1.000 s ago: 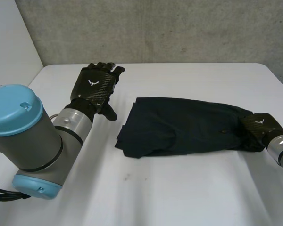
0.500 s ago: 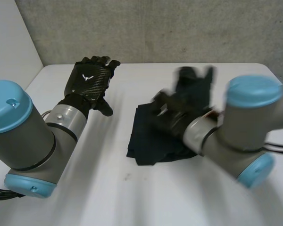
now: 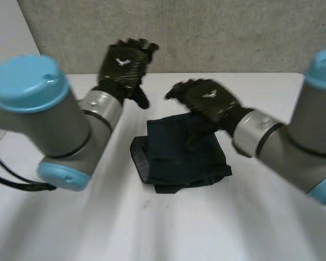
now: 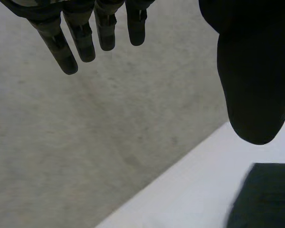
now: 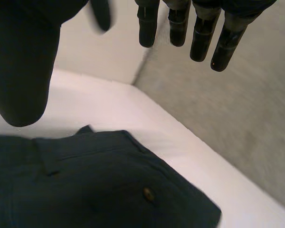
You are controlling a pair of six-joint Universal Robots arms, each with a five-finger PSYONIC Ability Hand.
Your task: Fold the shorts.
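The folded shorts (image 3: 176,149) lie on the worktop (image 3: 217,223), below the palm of the right robot hand (image 3: 206,99), which is released, fingers straight. The left robot hand (image 3: 124,64), also released, is raised beside them.

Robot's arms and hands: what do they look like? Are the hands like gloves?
The left arm and right arm are thick grey tubes with round light-blue caps on the joints and a silvery band at each wrist. The left hand and right hand are black, a bit like gloves, and each has a small white mark on its back.
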